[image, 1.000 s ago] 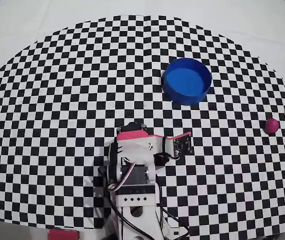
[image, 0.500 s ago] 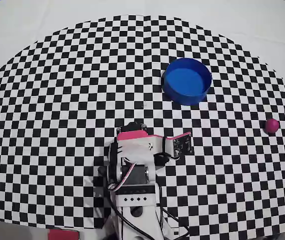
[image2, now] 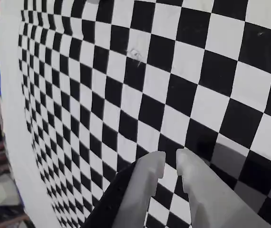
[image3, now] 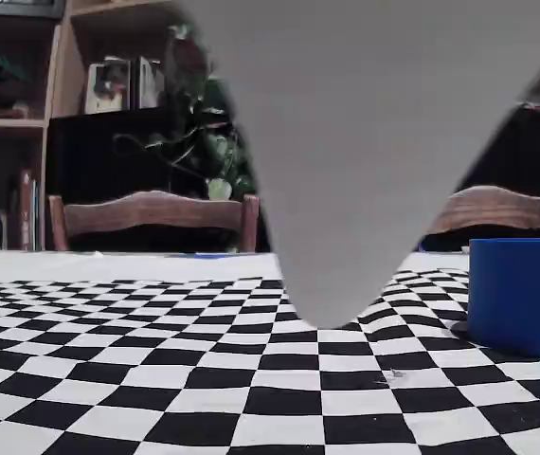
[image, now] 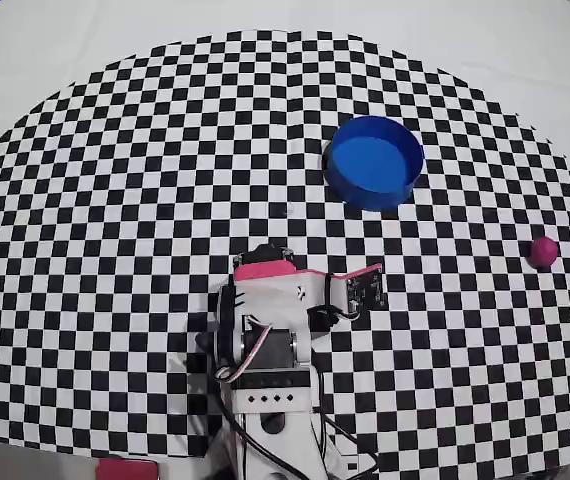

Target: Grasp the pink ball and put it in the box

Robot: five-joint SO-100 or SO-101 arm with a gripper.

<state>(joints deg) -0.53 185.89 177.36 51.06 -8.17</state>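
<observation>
Overhead, wrist and fixed views of a single arm point(image: 270, 330) folded over its base at the near edge of the tabletop point(image: 115, 250), which is covered by a flat, matte black-and-white checkered cloth cut to a rounded outline. Left to right in the overhead view: the arm, white plastic with pink-red body parts and exposed wiring; the box point(image: 373, 161), a round, shallow, bright blue tub with low smooth walls and an open top, lying farther out and right of the arm; and the pink ball point(image: 543, 250), a small magenta sphere resting on the cloth near the right rim, well apart from both box and arm. In the wrist view the jaws point(image2: 170, 164), pale, smooth, tapered plastic fingers, stand almost closed with only a narrow slit between the tips, and hold nothing; only checkered cloth lies below them. In the fixed view a pale, blurred wedge close to the lens hides much of the scene, with the blue tub wall at the right edge. Risks, as judged: the ball lies near the cloth's edge, so the reach may be long; a smooth sphere can roll away if a fingertip nudges it off-centre, and jaws not opened wide beforehand would push rather than enclose it; a release too far to one side could strike the low rim and bounce out.
</observation>
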